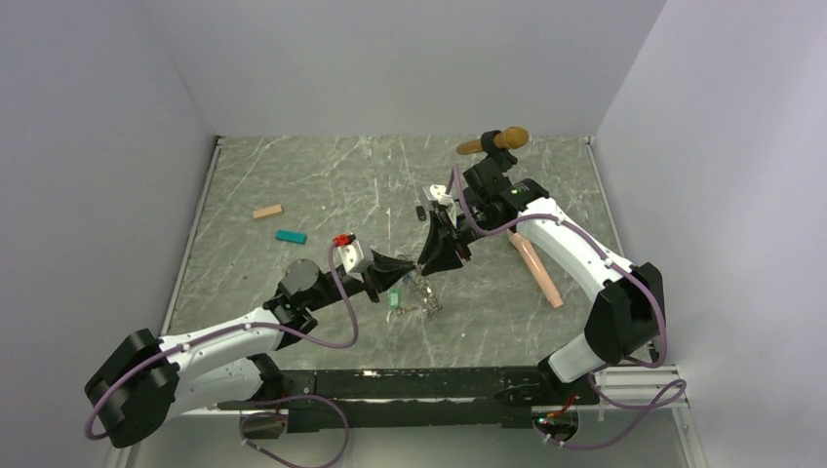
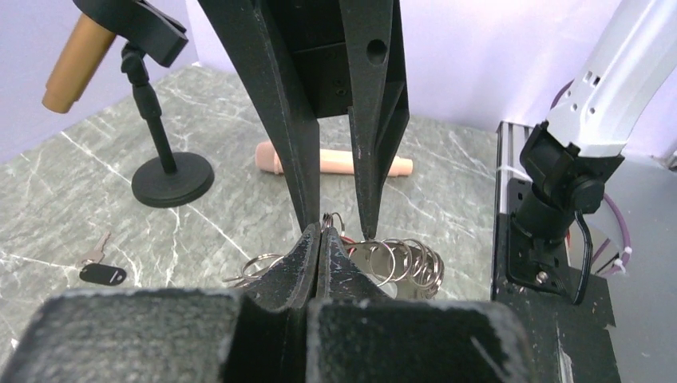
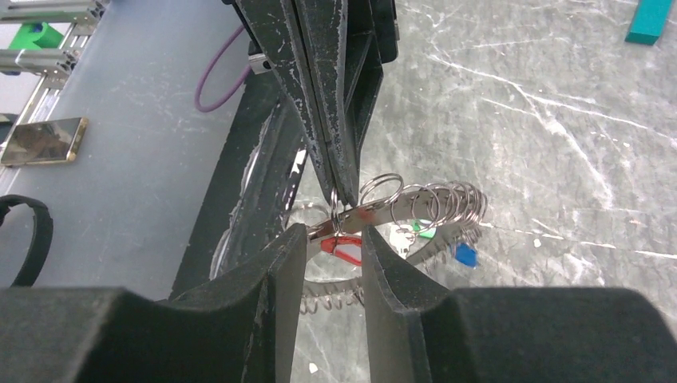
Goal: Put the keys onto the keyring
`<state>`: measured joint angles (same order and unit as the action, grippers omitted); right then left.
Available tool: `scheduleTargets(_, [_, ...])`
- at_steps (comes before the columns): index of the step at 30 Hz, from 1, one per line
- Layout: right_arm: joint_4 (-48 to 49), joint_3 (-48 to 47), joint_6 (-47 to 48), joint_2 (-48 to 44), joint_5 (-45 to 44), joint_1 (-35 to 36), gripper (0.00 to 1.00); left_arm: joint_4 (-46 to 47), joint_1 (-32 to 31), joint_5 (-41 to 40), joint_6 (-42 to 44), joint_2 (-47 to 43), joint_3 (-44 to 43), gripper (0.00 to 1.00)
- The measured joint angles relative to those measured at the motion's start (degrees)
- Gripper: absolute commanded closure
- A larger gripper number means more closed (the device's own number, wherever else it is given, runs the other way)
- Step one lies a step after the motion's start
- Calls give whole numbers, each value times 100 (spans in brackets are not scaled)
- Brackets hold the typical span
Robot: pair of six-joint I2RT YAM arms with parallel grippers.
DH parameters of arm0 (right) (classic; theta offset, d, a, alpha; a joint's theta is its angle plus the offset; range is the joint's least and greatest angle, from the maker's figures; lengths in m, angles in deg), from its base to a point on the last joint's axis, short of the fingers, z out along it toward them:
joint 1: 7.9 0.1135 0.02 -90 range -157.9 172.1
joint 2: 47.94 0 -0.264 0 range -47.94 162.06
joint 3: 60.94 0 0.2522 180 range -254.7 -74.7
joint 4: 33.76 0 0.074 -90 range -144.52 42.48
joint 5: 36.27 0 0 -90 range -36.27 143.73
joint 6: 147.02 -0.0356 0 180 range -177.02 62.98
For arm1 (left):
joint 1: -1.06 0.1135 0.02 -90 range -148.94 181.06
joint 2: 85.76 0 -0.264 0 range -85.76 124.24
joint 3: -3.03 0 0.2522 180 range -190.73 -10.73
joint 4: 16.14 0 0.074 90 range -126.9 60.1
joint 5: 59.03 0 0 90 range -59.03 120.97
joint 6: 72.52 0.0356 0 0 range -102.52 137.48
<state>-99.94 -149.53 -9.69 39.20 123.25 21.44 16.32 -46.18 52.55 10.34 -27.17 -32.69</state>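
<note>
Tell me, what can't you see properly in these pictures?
- Top view: the keys are too small to count.
- Left wrist view: the shut left tool hides its pinch on the keyring.
- Right wrist view: the red tag is partly hidden by the open right tool; whether its key is threaded is unclear.

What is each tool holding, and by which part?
The left tool pinches the keyring near one end of its metal band. The right tool stands open astride the red-tagged key, gripping nothing.
</note>
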Motion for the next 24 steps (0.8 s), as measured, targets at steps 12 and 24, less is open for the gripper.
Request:
scheduleTargets(12, [0,0,2,0,7,-44,75,1239,0,-284,-374,107,328,100])
scheduleTargets(24, [66,0,-92,0,39,-83,73,1443,0,-302,-466,229,334,100])
